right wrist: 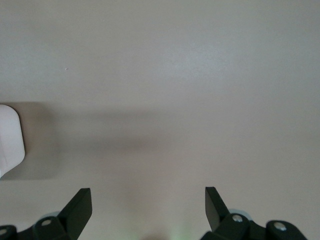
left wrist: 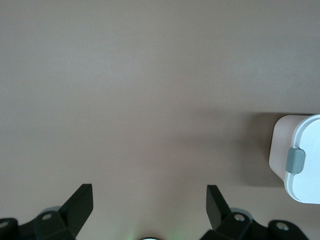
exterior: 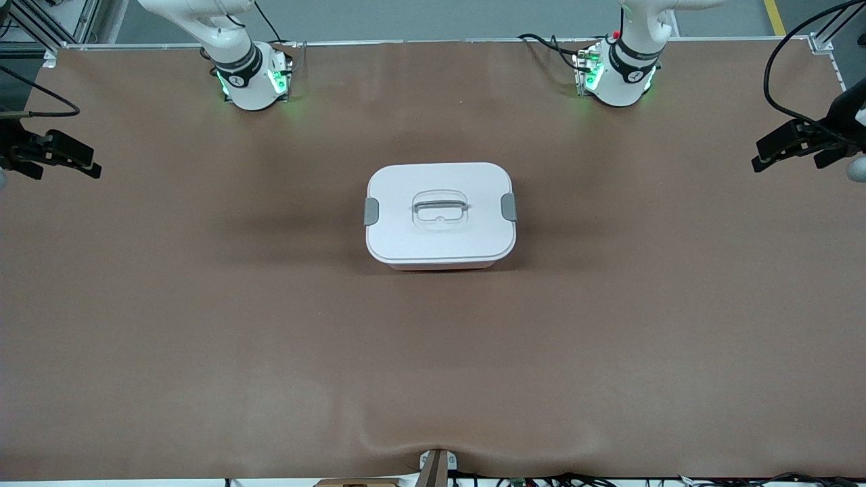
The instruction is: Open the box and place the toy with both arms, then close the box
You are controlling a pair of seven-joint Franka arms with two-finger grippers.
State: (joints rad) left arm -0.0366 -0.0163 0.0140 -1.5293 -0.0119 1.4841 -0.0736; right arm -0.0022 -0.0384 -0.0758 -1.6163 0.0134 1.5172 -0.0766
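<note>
I see even, soft overhead light across the brown bench (exterior: 203,325), with no glare and only faint shadows spreading sideways from the box (exterior: 440,213). Green lamps glow at both arm bases. In my wrist feeds the bench looks paler and washed out, with a dim, blurred shadow band beside the box.

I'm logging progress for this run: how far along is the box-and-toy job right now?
It cannot be settled. The box sits shut, both grey clips down on the white lid. No toy shows, so it may already be packed or not yet brought. Nothing is in hand: the left claw and right claw hang open over bare table, either side of the box.
</note>
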